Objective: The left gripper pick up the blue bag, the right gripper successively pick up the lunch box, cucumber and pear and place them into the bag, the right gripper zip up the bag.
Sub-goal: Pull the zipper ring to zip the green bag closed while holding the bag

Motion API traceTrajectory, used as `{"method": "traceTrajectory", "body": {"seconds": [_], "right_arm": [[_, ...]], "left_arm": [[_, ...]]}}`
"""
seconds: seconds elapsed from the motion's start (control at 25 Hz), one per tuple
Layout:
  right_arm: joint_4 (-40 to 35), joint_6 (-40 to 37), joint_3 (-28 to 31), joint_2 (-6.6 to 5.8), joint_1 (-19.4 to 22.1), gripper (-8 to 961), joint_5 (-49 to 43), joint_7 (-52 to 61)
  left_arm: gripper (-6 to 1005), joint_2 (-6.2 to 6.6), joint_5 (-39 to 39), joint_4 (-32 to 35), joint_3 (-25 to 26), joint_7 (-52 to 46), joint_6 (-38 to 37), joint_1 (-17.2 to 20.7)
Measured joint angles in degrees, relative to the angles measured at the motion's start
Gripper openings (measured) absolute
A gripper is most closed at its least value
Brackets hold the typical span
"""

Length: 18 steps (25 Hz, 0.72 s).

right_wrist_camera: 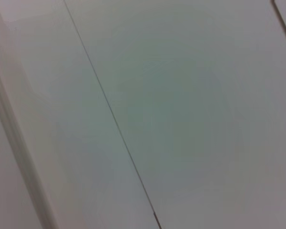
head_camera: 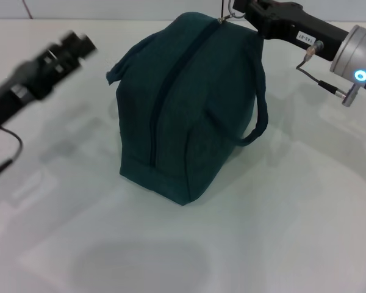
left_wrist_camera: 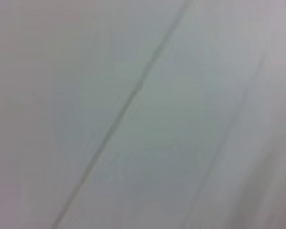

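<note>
Reaching in from the left edge of the head view, the left gripper (head_camera: pixel 79 44), a black two-fingered parallel gripper on a black arm, slants up and toward the far side of the white table (head_camera: pixel 280 232). It is smeared by blur, so how far its fingers stand apart cannot be told, and nothing can be made out in its grasp. It hangs apart from the bag, level with the bag's upper part.

In the middle of the table stands the blue bag (head_camera: pixel 189 110), a large dark teal fabric lunch bag, upright on its flat base. Its zipper runs as a dark line from the top peak down the near face, and it looks closed along the whole length that shows. One loop handle droops down the bag's right side; the other sticks out at the upper left. A small metal ring pull sits at the very top of the bag.

To the right, the right gripper (head_camera: pixel 239 11), a black two-fingered parallel gripper on a black arm with a silver wrist and a small white label, comes in from the upper right corner, its tip right at the ring pull. Its fingers clasp the pull.

Both wrist views show only pale surface crossed by thin seams.
</note>
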<state>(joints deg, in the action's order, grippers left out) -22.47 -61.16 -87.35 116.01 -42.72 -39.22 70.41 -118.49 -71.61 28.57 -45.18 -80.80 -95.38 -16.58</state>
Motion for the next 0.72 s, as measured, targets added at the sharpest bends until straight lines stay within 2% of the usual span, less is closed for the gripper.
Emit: {"method": "traceTrajectory", "body": {"seconds": [0.12, 0.24, 0.28, 0.32, 0.44, 0.6, 0.72], "right_arm": [[0.02, -0.18, 0.06, -0.01, 0.23, 77, 0.03, -0.22], [-0.12, -0.27, 0.08, -0.05, 0.56, 77, 0.03, -0.29], [-0.31, -0.82, 0.13, -0.09, 0.88, 77, 0.03, -0.34], [-0.32, -1.03, 0.15, -0.09, 0.92, 78, 0.03, -0.35], [-0.26, -1.74, 0.21, -0.09, 1.03, 78, 0.03, -0.48], [-0.17, -2.56, 0.60, -0.09, 1.49, 79, 0.03, -0.87], [0.12, -3.25, 1.21, -0.09, 1.79, 80, 0.02, -0.94]], "left_arm": [[570, 1.16, 1.34, 0.16, 1.35, -2.36, 0.21, -1.38], [808, 2.84, 0.77, 1.01, 1.48, -5.24, 0.98, -4.06], [822, 3.62, -0.74, 2.97, 1.48, -7.25, 2.19, -5.49], [835, 3.62, -0.74, 2.97, 1.48, -7.25, 2.19, -5.49], [876, 4.42, -4.46, 8.34, 1.49, -11.56, 5.56, -7.46], [875, 5.91, -11.25, 16.30, 1.50, -18.35, 9.64, -10.68], [874, 7.18, -17.24, 22.26, 1.02, -24.16, 9.88, -13.37]]}}
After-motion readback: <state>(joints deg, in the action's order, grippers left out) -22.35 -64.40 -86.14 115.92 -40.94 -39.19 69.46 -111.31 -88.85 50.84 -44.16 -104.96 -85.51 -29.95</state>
